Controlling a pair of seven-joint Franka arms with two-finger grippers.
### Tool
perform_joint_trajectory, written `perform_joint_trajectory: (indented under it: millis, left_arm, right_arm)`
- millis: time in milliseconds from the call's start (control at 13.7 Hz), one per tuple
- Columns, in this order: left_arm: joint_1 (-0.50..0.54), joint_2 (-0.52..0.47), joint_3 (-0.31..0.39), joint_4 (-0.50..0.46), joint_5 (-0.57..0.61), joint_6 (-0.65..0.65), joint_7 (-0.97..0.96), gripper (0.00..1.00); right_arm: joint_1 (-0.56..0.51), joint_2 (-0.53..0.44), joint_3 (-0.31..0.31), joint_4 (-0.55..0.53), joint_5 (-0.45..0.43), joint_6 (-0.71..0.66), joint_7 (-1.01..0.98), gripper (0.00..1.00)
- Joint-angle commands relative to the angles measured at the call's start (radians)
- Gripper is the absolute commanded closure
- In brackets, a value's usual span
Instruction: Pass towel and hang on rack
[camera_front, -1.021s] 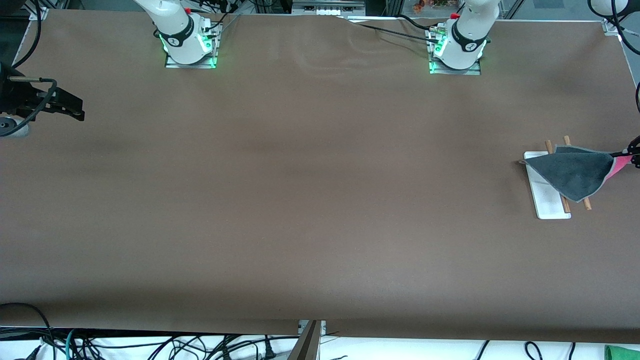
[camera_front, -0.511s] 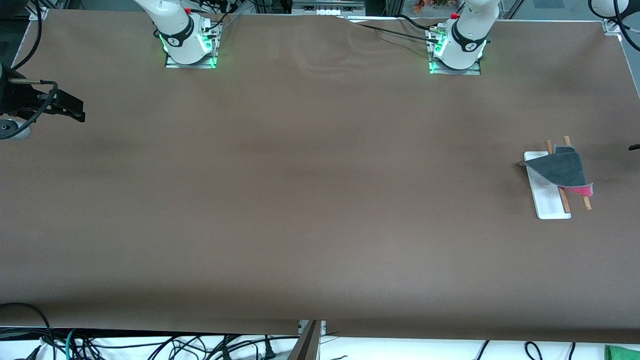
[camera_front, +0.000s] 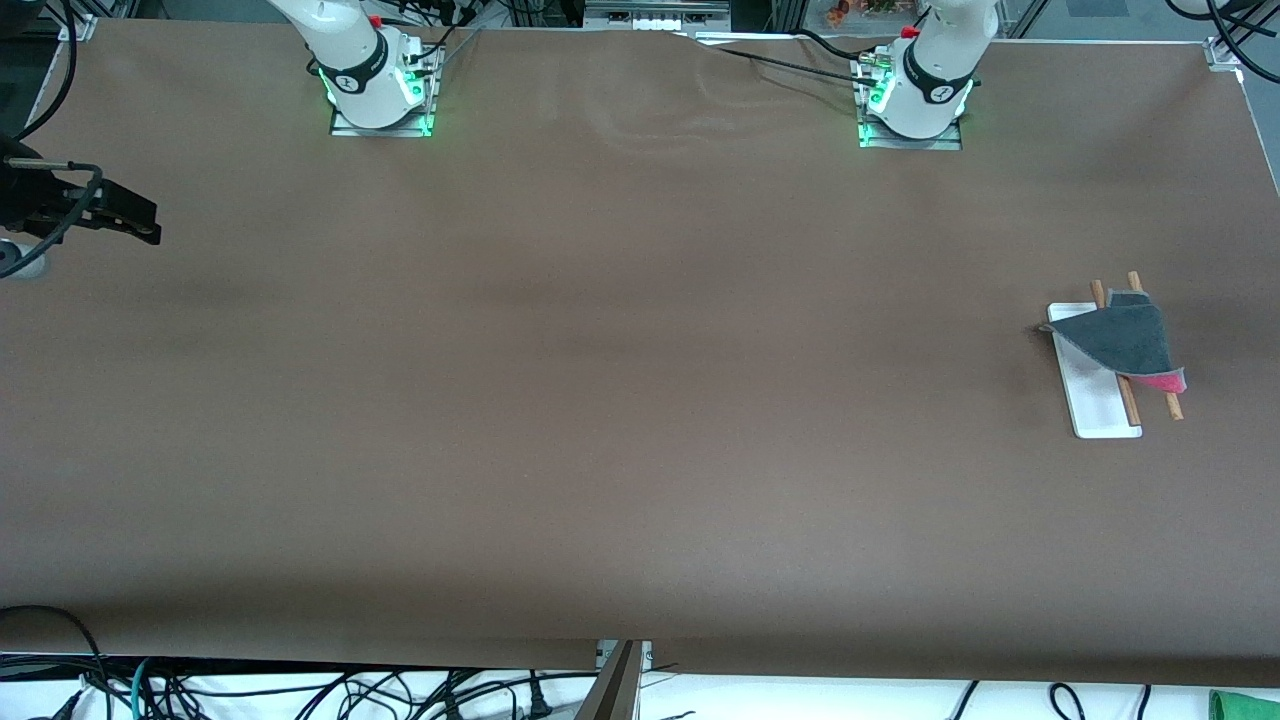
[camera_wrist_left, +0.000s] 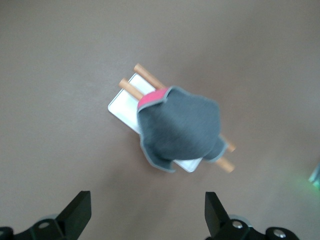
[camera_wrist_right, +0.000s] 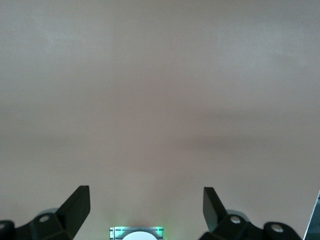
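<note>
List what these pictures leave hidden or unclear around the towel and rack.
- Middle of the rack rods: covered by the towel in the front and left wrist views.
- Metal joint of the rods: not visible, under the towel.
- Left gripper: outside the front view; only its open fingertips show in its wrist view.

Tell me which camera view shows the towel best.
The left wrist view: the towel fills the middle, draped over the rack, grey face up. The front view shows it small near the left arm's end. The right wrist view shows mostly bare table and no towel.
</note>
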Motion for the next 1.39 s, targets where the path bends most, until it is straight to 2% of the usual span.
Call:
perform_joint_trajectory:
  millis: [0,219,438,584,657,803,876,1021,1313]
  left_arm:
    - [-0.112,-0.087,0.007,-0.015,0.083,-0.051,-0.229,0.0]
    - [-0.219,-0.13,0.001,-0.02,0.103,-0.126,-0.54,0.0]
    - [-0.316,-0.179,-0.002,-0.03,0.117,-0.145,-0.786,0.0]
    - [-0.384,-0.256,-0.016,-0.125,0.143,-0.119,-0.983,0.0]
    - [-0.393,-0.308,-0.065,-0.182,0.167,-0.088,-1.066,0.0]
    - [-0.381,-0.444,-0.226,-0.324,0.268,-0.036,-1.233,0.0]
    - [-0.375,-0.501,-0.273,-0.395,0.285,-0.019,-1.328,0.0]
    - [-0.372,-0.59,-0.294,-0.501,0.281,0.062,-1.383,0.0]
    - [-0.375,-0.675,-0.289,-0.587,0.246,0.209,-1.383,0.0]
  right_arm:
    - [-0.003,-0.005,0.003,0.001,-0.007,-0.011,-0.016,0.0]
    - [-0.001,-0.005,0.005,0.001,-0.007,-0.009,-0.016,0.0]
    - [-0.001,-0.005,0.005,0.001,-0.007,-0.005,-0.018,0.0]
    - [-0.001,-0.005,0.005,0.001,-0.007,-0.005,-0.016,0.0]
    - [-0.001,-0.005,0.005,0.001,-0.007,-0.003,-0.018,0.0]
    - [-0.001,-0.004,0.005,0.001,-0.007,-0.002,-0.016,0.0]
    - [-0.001,-0.004,0.005,0.001,-0.007,0.0,-0.016,0.0]
    - [0.001,-0.004,0.006,0.001,-0.006,0.0,-0.015,0.0]
    - [0.002,-0.004,0.008,0.001,-0.007,0.001,-0.004,0.0]
